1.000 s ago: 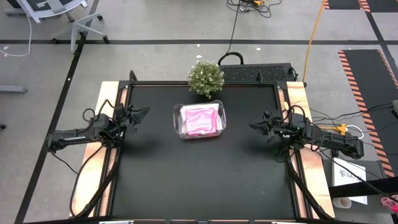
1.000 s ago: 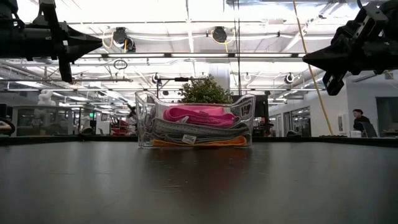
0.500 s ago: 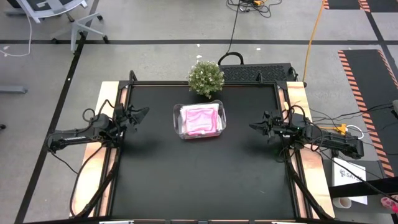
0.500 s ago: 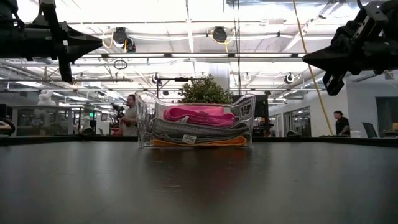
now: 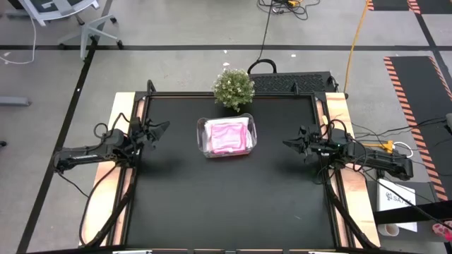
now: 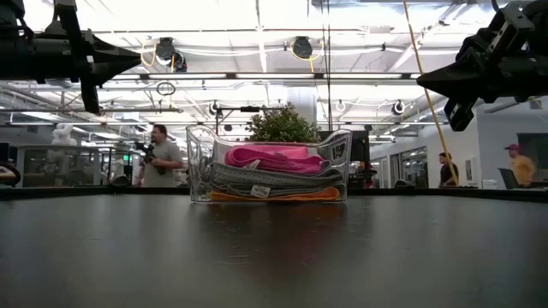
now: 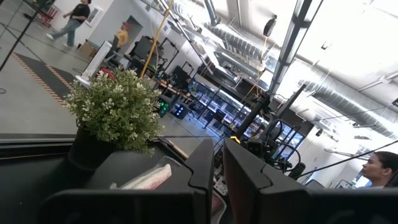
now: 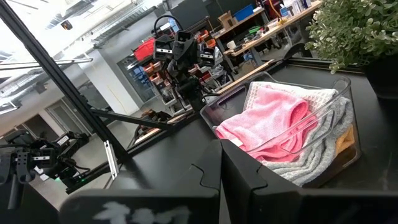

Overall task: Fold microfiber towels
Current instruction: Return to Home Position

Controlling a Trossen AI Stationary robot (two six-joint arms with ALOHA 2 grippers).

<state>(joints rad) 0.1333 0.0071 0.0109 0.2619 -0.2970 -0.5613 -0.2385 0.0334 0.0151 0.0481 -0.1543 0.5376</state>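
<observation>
Microfiber towels (image 5: 227, 135) flat inside tub (image 5: 200, 138)

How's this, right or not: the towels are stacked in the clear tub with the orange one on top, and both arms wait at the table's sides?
Not quite: the low view shows the pink towel on top, the orange towel at the bottom under the grey towels. The rest holds: all in the clear tub, left gripper and right gripper at the sides of the table.
</observation>
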